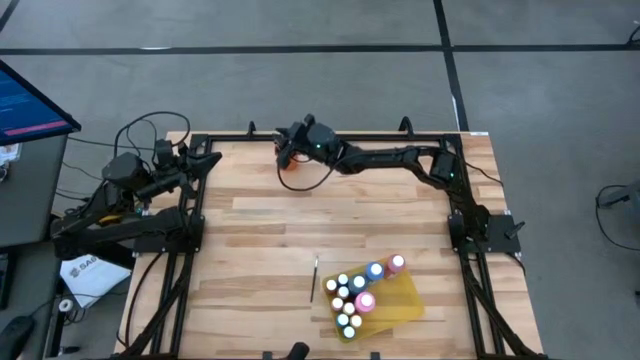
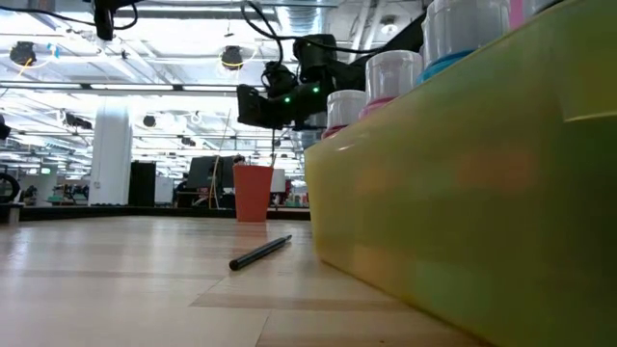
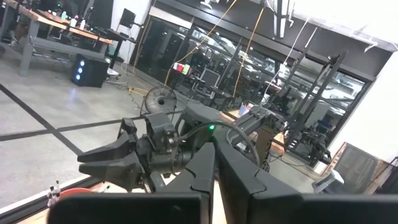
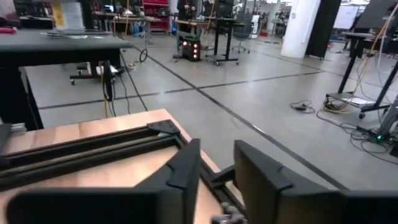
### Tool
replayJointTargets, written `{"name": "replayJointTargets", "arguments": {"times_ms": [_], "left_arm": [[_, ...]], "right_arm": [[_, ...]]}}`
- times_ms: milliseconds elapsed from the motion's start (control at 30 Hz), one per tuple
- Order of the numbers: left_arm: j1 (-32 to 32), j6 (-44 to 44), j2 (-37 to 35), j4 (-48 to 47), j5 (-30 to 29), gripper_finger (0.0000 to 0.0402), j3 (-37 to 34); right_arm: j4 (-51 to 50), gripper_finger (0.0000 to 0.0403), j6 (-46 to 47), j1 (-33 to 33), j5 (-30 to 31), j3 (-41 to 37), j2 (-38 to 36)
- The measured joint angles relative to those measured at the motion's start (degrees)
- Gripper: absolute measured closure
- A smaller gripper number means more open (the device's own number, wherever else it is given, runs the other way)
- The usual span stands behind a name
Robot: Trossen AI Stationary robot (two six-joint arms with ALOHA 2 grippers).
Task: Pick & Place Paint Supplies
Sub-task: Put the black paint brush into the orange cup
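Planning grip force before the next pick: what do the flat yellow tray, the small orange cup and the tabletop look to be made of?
The flat yellow rectangular tray looks like plastic: slightly translucent, smooth, matte-glossy wall. The small orange cup seems plastic as well, opaque and evenly coloured, though paper cannot be excluded. The tabletop appears to be wood: light planks with visible grain and seams, with a soft sheen in the low view.

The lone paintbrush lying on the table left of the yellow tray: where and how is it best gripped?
The paintbrush lies flat and apart from the yellow tray, running roughly front to back. Probably best: come straight down from above and pinch mid-shaft, fingers closing across its thin width. It is too slim and low for a side approach, and the tray crowds its right.
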Motion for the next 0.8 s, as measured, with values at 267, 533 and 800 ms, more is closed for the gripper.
{"name": "replayJointTargets", "arguments": {"times_ms": [267,533,800], "left_arm": [[0.00,-0.24,0.00,-0.21,0.02,0.0342,0.00],[0.00,-0.29,0.00,-0.21,0.04,0.0306,0.00],[0.00,-1.66,0.00,-0.19,0.35,0.0289,0.00]], "right_arm": [[-23.86,0.0226,10.24,3.96,0.02,2.03,-11.55],[-61.85,0.0232,41.12,14.41,1.51,8.44,-17.60],[-70.10,0.0263,58.43,25.50,1.43,8.63,-12.45]]}}
